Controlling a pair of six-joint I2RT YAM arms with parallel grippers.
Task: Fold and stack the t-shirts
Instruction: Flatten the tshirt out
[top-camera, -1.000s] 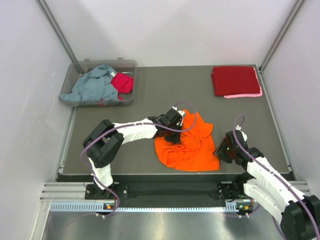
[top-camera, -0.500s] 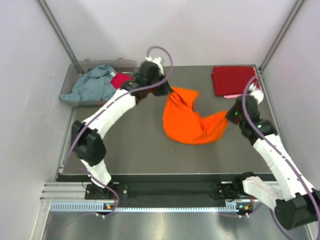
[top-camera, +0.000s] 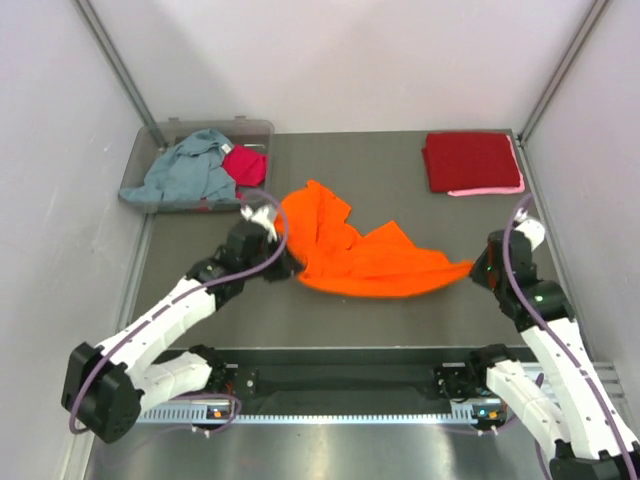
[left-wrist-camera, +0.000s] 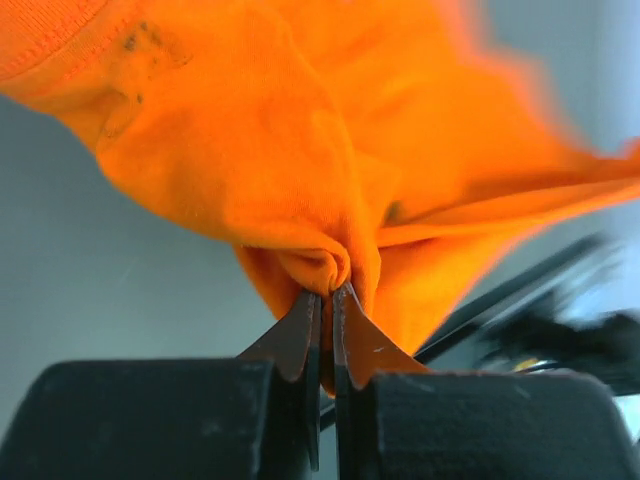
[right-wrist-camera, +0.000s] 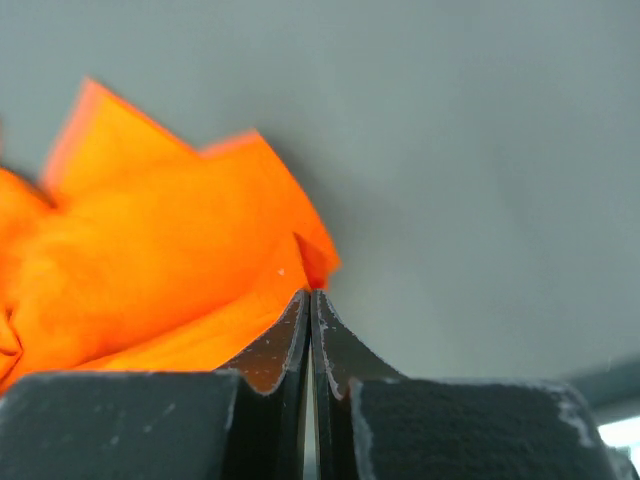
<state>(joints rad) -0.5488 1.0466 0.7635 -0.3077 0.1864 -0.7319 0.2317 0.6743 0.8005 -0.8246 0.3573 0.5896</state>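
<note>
The orange t-shirt (top-camera: 352, 258) is stretched left to right over the middle of the table (top-camera: 400, 200); the left gripper (left-wrist-camera: 322, 293) is clamped on its bunched left end, and the right gripper (right-wrist-camera: 309, 293) pinches its right corner

A dark grey table (top-camera: 350, 180) fills the middle of a white booth. The back wall (top-camera: 340, 60) is plain and evenly lit, and the left wall (top-camera: 50, 220) and right wall (top-camera: 605, 180) close in at the sides. A left post (top-camera: 115, 70) and a right post (top-camera: 565, 70), both metal, slant up from the far corners. A ribbed aluminium rail (top-camera: 330, 411) runs along the near edge, with a brushed steel surface (top-camera: 330, 455) below it.
</note>
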